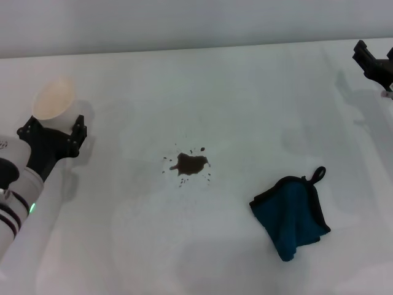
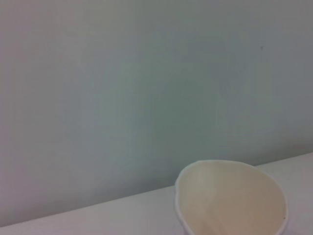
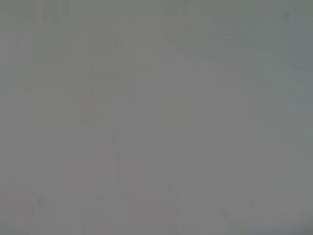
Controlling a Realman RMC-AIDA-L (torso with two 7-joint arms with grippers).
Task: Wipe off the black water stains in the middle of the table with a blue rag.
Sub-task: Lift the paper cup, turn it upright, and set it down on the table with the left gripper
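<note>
The black water stains (image 1: 190, 164) are a small dark blotch with tiny splatter dots in the middle of the white table (image 1: 245, 98). The blue rag (image 1: 291, 212) lies crumpled on the table to the right of and nearer than the stains, its black loop pointing away. My left gripper (image 1: 53, 130) is at the far left, well away from the stains, shut on a white paper cup (image 1: 54, 100) that it holds tilted. The cup's rim also shows in the left wrist view (image 2: 232, 196). My right gripper (image 1: 376, 59) hangs at the far right edge, far from the rag.
A pale wall runs behind the table's far edge (image 1: 184, 46). The right wrist view shows only a plain grey surface.
</note>
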